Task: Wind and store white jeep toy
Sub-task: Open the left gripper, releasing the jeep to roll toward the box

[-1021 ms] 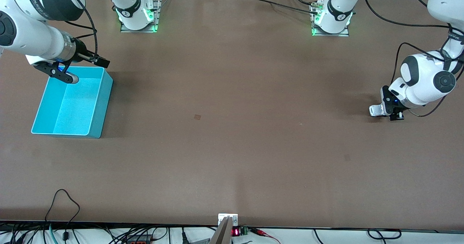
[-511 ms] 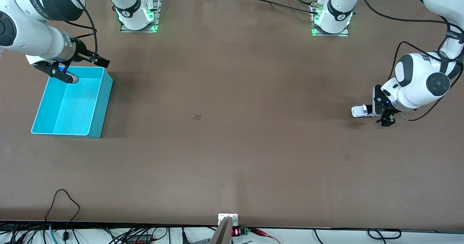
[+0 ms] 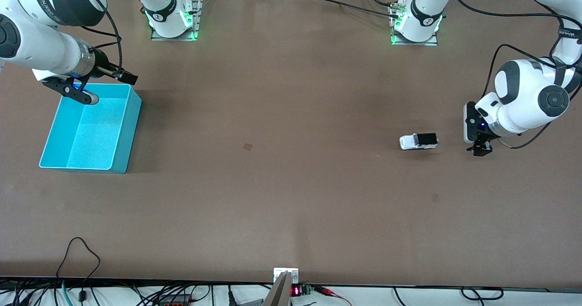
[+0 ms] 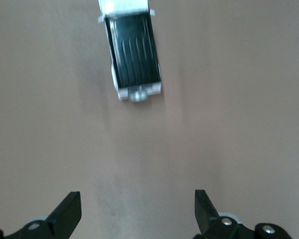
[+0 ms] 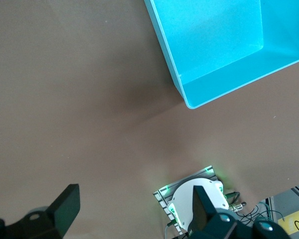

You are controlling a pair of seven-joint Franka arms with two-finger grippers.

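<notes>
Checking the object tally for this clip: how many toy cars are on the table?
1. The white jeep toy stands on the table toward the left arm's end, apart from the open left hand.

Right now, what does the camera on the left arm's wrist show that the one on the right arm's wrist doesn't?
Only the left wrist view shows the white jeep toy, standing free on the table ahead of the open left gripper. Only the right wrist view shows the turquoise bin, with nothing in the part that shows, a robot base lit green, and the open right gripper. Both show the brown table.
</notes>
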